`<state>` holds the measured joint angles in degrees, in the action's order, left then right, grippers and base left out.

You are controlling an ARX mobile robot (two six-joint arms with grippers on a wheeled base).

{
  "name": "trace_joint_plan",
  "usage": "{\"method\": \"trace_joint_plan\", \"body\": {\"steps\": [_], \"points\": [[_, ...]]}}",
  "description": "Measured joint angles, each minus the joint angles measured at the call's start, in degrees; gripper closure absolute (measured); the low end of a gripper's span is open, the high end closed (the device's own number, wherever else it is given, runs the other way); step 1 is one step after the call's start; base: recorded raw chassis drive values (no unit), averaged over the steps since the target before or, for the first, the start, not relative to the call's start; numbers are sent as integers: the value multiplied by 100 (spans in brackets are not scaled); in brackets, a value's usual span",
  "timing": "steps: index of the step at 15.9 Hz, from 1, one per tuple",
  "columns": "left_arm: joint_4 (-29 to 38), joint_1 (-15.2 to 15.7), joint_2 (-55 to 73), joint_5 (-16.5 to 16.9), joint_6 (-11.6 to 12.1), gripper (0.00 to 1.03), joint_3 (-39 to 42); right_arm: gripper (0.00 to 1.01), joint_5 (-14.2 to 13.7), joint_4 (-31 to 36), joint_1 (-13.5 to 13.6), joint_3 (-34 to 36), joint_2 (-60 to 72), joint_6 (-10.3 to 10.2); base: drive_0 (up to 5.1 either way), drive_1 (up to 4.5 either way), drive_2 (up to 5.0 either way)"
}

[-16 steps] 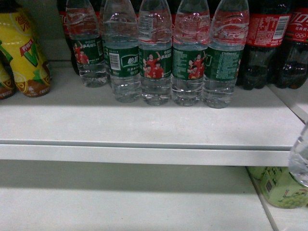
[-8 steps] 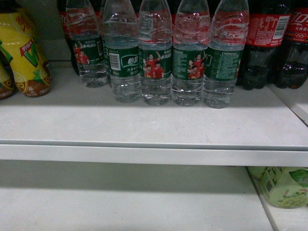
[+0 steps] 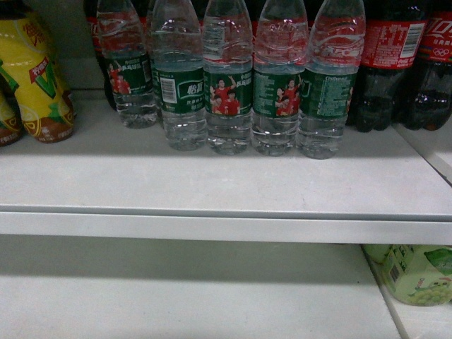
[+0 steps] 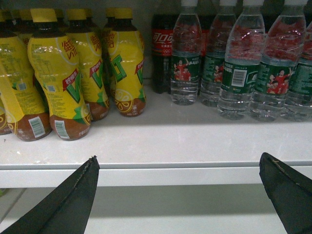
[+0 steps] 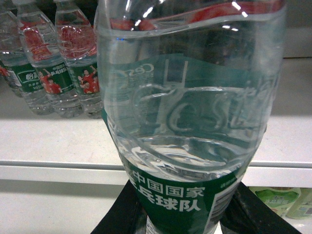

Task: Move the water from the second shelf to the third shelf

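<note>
- White shop shelving fills the head view: an upper shelf (image 3: 212, 183) carries five water bottles (image 3: 227, 92) in a row with green labels showing red-shirted players, cola bottles (image 3: 392, 63) with red labels behind and to the right, and yellow-labelled lemon tea bottles (image 3: 39, 78) at the left edge. Below, the lower shelf (image 3: 176, 296) lies mostly bare, with a pale green drink bottle (image 3: 417, 275) at its right. Neither arm shows in this view.
- From the left wrist camera, the left gripper (image 4: 180, 195) hangs in front of the shelf edge with its dark fingers (image 4: 73, 200) spread wide and nothing between them. About six yellow tea bottles can be counted, one cola bottle, and five water bottles, the rightmost cut by the frame.
- From the right wrist camera, the right gripper (image 5: 178, 214) pinches one water bottle (image 5: 190, 122) low on its green label; the bottle fills the frame, held clear in front of the shelf edge. Three more water bottles stand on the shelf behind at the left.
- As a judgement, the step in hand is the carry: one bottle is lifted off and not yet set down. The next move calls for lowering it to the shelf beneath, keeping it upright and clear of the shelf lip and the green bottle, then letting go.
</note>
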<state>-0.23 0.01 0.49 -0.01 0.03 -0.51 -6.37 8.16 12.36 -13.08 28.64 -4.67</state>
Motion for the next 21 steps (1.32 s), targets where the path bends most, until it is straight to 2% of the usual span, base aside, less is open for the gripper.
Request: {"method": "trace_joint_plan", "body": {"steps": [21], "points": [[17,0,0,-2,0,5,0,69,4,22,0,20,-2,-7,0,0,0]]}}
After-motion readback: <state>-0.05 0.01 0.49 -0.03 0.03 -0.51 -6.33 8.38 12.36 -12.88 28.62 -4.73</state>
